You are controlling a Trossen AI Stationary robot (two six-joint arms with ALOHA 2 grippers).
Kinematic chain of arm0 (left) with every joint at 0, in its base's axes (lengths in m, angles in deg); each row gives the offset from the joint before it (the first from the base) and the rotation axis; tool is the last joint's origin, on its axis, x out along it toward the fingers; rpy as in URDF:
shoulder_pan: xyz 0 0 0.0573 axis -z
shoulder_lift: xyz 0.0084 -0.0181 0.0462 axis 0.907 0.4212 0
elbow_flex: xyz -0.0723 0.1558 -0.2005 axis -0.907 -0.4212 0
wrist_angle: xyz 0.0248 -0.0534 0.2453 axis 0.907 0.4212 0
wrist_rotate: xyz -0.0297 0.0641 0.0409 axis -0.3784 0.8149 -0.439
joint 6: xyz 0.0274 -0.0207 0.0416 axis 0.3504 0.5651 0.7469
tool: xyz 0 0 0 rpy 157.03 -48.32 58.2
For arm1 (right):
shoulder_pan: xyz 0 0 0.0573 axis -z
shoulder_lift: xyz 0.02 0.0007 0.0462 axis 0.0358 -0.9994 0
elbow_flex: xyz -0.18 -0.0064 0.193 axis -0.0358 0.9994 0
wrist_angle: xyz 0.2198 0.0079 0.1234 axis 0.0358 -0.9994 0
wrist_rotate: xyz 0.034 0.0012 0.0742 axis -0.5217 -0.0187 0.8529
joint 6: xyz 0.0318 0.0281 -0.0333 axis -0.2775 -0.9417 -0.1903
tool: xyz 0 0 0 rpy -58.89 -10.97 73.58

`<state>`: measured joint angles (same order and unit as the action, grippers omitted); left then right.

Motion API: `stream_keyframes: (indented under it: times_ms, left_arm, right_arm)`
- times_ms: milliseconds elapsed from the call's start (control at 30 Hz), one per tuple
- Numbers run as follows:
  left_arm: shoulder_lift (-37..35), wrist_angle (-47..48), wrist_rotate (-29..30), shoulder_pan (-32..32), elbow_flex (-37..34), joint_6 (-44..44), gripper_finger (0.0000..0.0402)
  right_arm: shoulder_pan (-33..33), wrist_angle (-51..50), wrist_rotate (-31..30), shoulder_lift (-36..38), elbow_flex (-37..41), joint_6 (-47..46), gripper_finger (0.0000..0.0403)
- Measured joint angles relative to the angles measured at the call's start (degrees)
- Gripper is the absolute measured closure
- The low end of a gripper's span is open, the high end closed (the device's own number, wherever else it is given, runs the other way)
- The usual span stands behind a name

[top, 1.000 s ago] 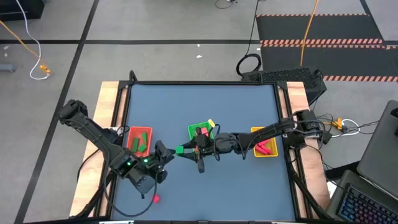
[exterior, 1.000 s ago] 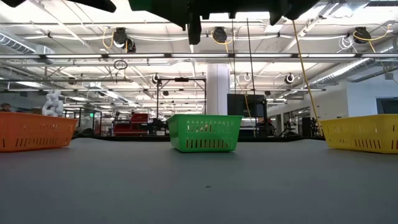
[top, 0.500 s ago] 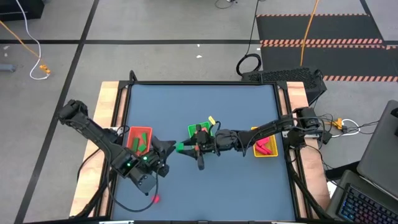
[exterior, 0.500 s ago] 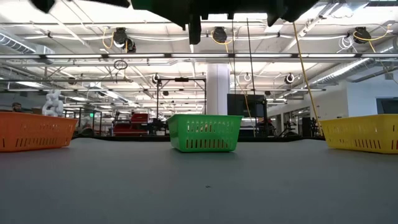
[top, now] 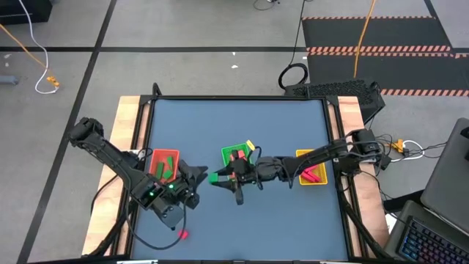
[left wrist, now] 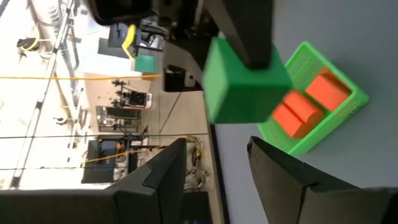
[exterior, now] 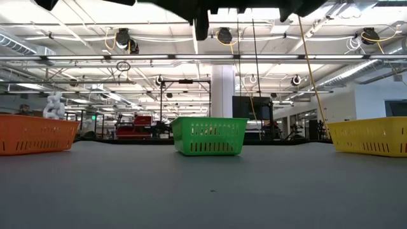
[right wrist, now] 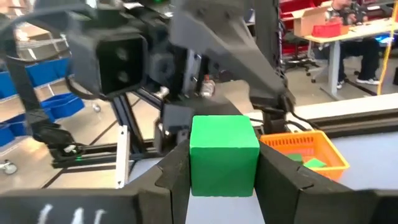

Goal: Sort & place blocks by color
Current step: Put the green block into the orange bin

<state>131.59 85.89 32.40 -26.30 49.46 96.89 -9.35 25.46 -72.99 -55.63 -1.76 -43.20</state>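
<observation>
My right gripper [top: 220, 177] reaches from the table's right side to the middle and is shut on a green cube [top: 214, 176], just near of the green tray [top: 236, 155]. My left gripper [top: 196, 176] is open and hovers just left of that cube, its fingers pointing at it [left wrist: 245, 84]. The orange tray [top: 165, 165] holds green blocks. In the green tray lie orange blocks [left wrist: 305, 106]. The yellow tray [top: 311, 169] holds pinkish-red blocks. One pinkish-red block [top: 183, 235] lies alone on the table near its near edge. My right gripper pinches the green cube [right wrist: 224, 149] between its two fingers, one on each of two opposite side faces [right wrist: 194, 163]. The fingers come about level from the table's right. The cube is lifted clear of the table and sits straight in the hold.
The three trays stand in a row across the table's middle: orange [exterior: 35, 133], green [exterior: 208, 135], yellow [exterior: 372, 135]. Both arms meet between the orange and green trays. The blue table top [top: 242, 121] lies open toward the far edge and along the near edge.
My left gripper has swung a little toward the far edge. My right gripper has kept the cube pinched in the air with only a slight shift.
</observation>
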Motion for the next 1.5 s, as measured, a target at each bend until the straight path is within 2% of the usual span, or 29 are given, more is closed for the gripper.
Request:
stream_keyframes:
  times_ms: [300,533,767,1067,1267,1500]
  left_arm:
    - [0.0,-5.9,-4.4,0.1,-0.1,1.7,0.0227]
    - [3.4,-7.7,-4.5,0.1,-0.1,5.2,0.0227]
    - [6.2,-8.7,-2.5,-0.1,0.0,8.6,0.0226]
    - [6.3,-11.9,-1.1,0.7,-0.1,9.2,0.0226]
    - [6.4,-13.0,3.7,1.4,-0.1,9.2,0.0227]
    - [6.4,-13.1,4.4,1.6,-0.1,9.6,0.0227]
  right_arm:
    - [-0.2,-0.1,0.3,0.0,0.0,0.1,0.0271]
    - [-0.6,-0.5,0.1,0.0,0.1,0.2,0.0271]
    - [-0.5,-0.9,0.0,-0.1,0.2,0.8,0.0271]
    - [-0.5,-1.0,-1.1,0.0,0.2,1.8,0.027]
    - [-0.5,2.2,-5.4,0.1,1.5,2.7,0.0271]
    - [-0.3,2.6,-7.4,0.1,1.7,2.5,0.0271]
